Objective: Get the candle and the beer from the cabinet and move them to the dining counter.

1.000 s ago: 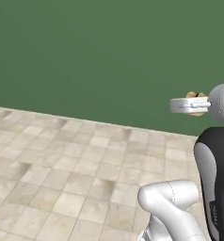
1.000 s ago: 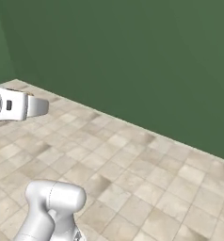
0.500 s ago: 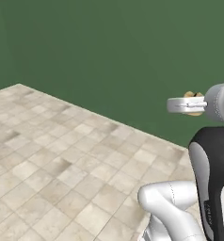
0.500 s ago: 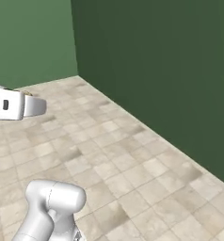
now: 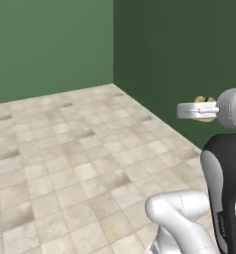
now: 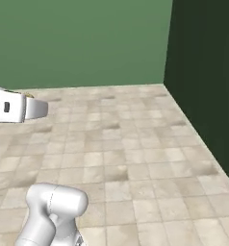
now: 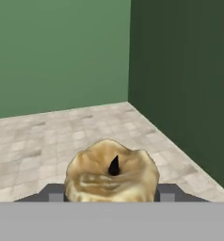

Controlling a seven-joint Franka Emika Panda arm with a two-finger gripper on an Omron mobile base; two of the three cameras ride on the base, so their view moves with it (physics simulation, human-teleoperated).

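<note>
Left base view: pincer (image 5: 195, 110) at right edge, mid-height, jaws closed around the candle (image 5: 205, 108), a small golden-brown lump peeking past the white hand; tiled floor (image 5: 70, 163) fills lower left, green walls (image 5: 50, 44) meet in a corner at upper centre. Right base view: white hand at left edge, mid-height, a sliver of candle (image 6: 29, 96) at its top edge; floor and wall corner at upper right. Hand view: candle (image 7: 112, 175) at bottom centre, wedged between the two dark fingertips (image 7: 166, 193), black wick pointing up; looks light, squat, waxy and a bit slippery, probably dents if squeezed hard; best held across its widest sides, as now.
</note>
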